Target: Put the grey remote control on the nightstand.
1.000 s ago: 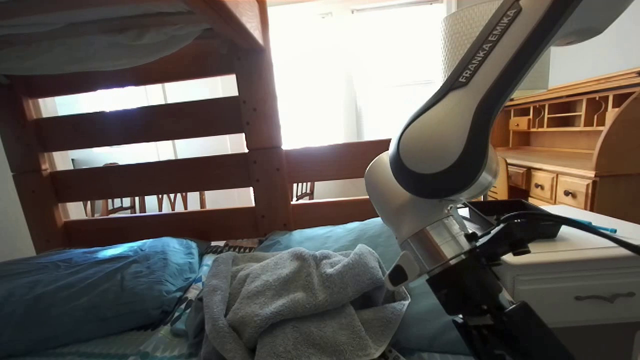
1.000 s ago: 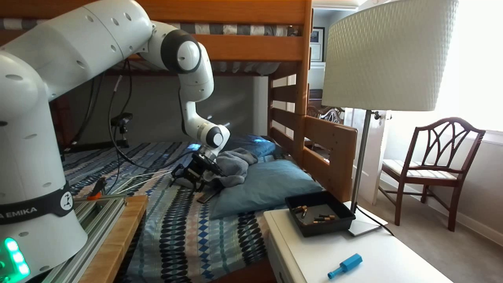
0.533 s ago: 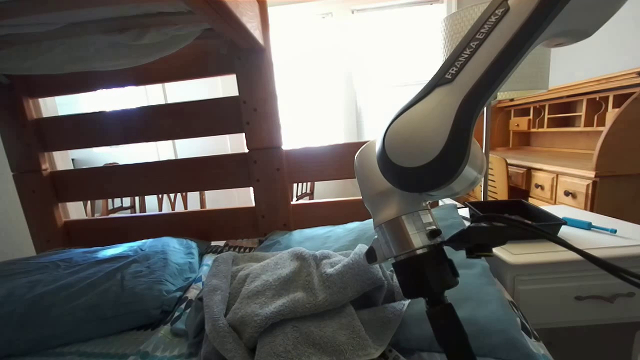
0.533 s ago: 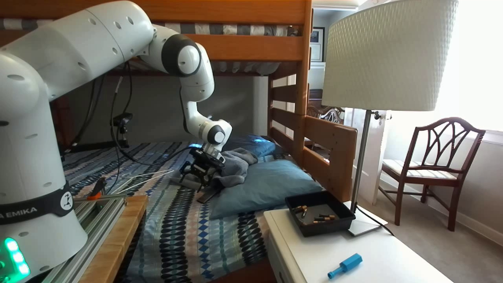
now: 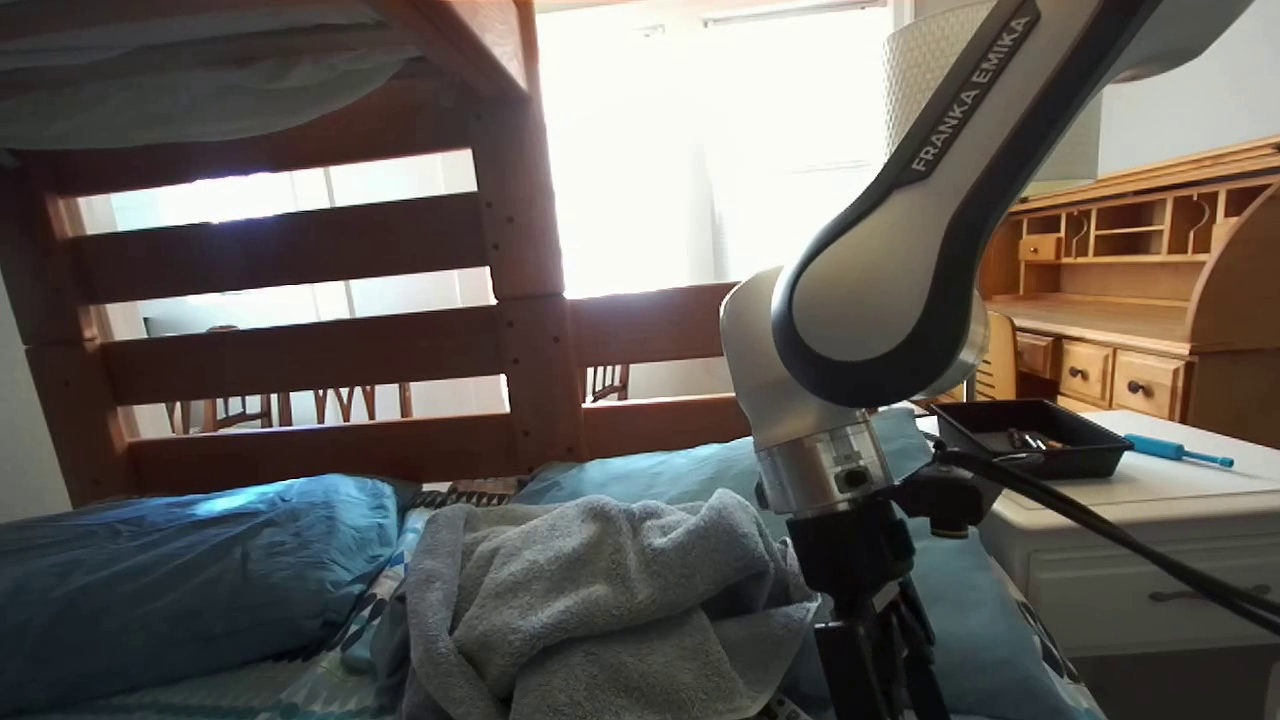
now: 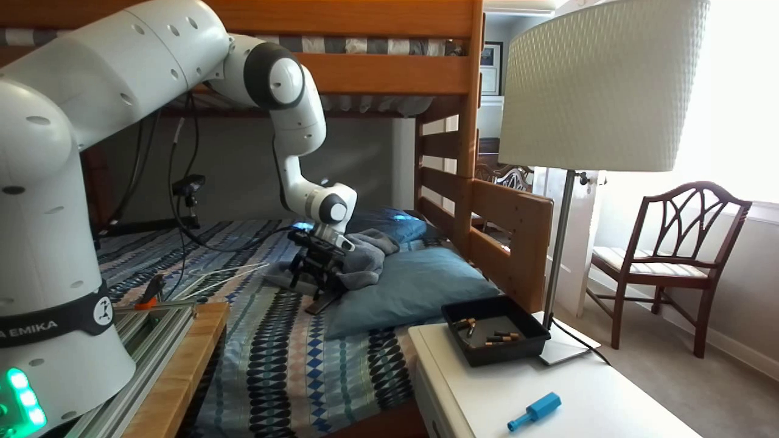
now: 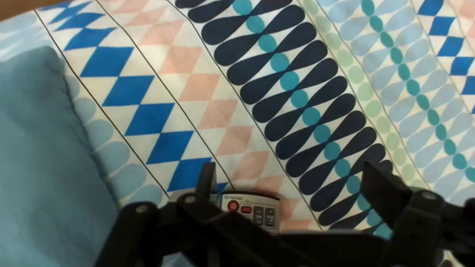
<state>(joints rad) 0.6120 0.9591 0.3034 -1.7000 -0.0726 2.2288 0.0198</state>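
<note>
Beneath the empty gripper (image 7: 290,172), jaws wide apart, the grey remote control (image 7: 250,209), nearer one jaw.

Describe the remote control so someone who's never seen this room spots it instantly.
Find the bunk bed, then on its lower patterned sheet the light blue pillow nearest the white nightstand. Beside that pillow, by the open claw, lies the remote control. Unlike the pillow and grey towel nearby, its grey face has buttons, one round and red.
</note>
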